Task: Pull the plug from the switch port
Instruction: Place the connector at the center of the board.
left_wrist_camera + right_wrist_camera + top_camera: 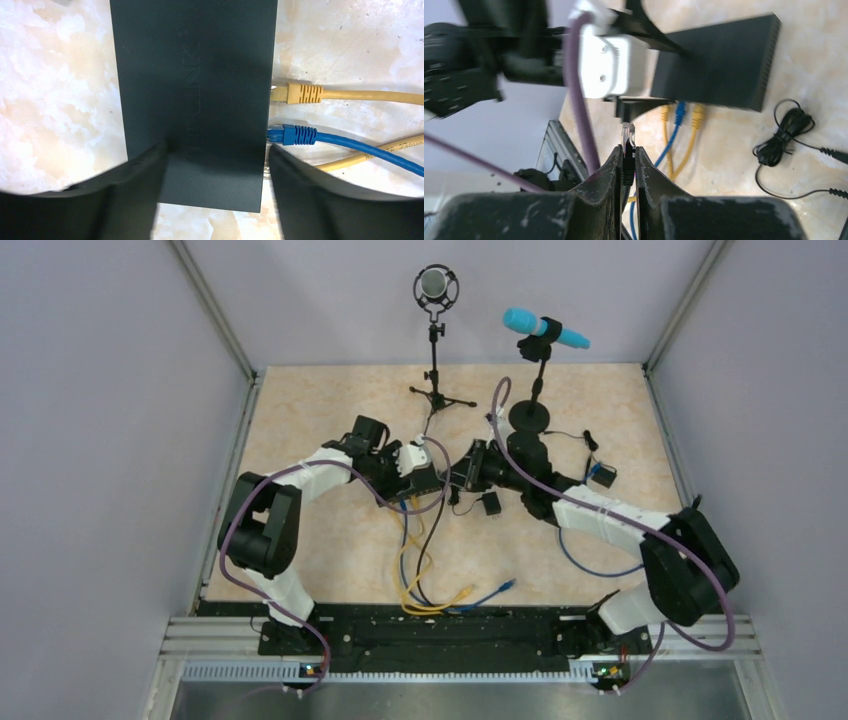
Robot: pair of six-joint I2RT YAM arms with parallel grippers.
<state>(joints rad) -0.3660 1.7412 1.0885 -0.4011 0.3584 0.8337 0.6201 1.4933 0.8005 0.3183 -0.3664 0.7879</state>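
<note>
At the middle of the pale, marble-patterned tabletop (60, 100) lies the network switch (195, 65), a flat, matte-black rectangular box with a maker's name embossed in its lid. The left gripper (217, 150) straddles it from above. Its broad black fingers (125, 200) are open, so the box is not clamped.

A yellow plug (297, 93) and a blue plug (295, 135), each with a ribbed rubber boot, sit side by side in the switch's near edge. Their smooth round cables trail toward the near side of the table. The sockets themselves are hidden.

Just right of the left gripper, the right gripper (627, 152) has its scuffed dark fingers drawn almost together. They pinch the black boot of the pulled plug (628, 136), whose clear plastic tip sticks out past the fingertips. That plug is out of the switch and held in the air, apart from the ported edge and close beside the left gripper's near finger.

A loosely coiled thin black cord (791, 132) lies on the table right of the switch. At the far side stand a tripod microphone (436, 285) and a blue foam-capped microphone (545, 328) on a round black base (528, 418).
</note>
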